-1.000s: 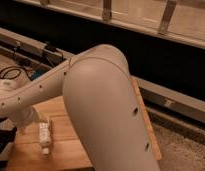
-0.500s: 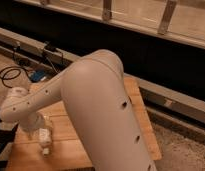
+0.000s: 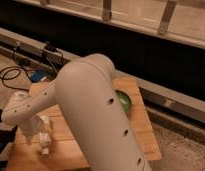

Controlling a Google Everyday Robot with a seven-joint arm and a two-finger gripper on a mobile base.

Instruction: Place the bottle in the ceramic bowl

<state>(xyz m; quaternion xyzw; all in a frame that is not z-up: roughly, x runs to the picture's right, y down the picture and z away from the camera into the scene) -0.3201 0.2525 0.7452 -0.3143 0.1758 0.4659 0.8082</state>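
The bottle [image 3: 44,134], small and whitish with a white cap toward the near edge, lies on the wooden table [image 3: 141,135] at the front left. My gripper [image 3: 34,134] hangs at the end of the white arm right at the bottle's left side, low over the table, and it looks open with the bottle not lifted. The ceramic bowl [image 3: 124,101], glossy green, sits on the table's right half. Only its right part shows, because my big arm link [image 3: 96,115] covers the rest.
A dark rail and glass wall [image 3: 146,45] run behind the table. Black cables [image 3: 11,75] and a blue object [image 3: 37,76] lie on the floor at the left. Speckled floor [image 3: 181,150] lies beyond the table's right edge.
The arm has lowered at the bottle; the big link has moved aside, uncovering part of the green bowl. The bottle has not moved.
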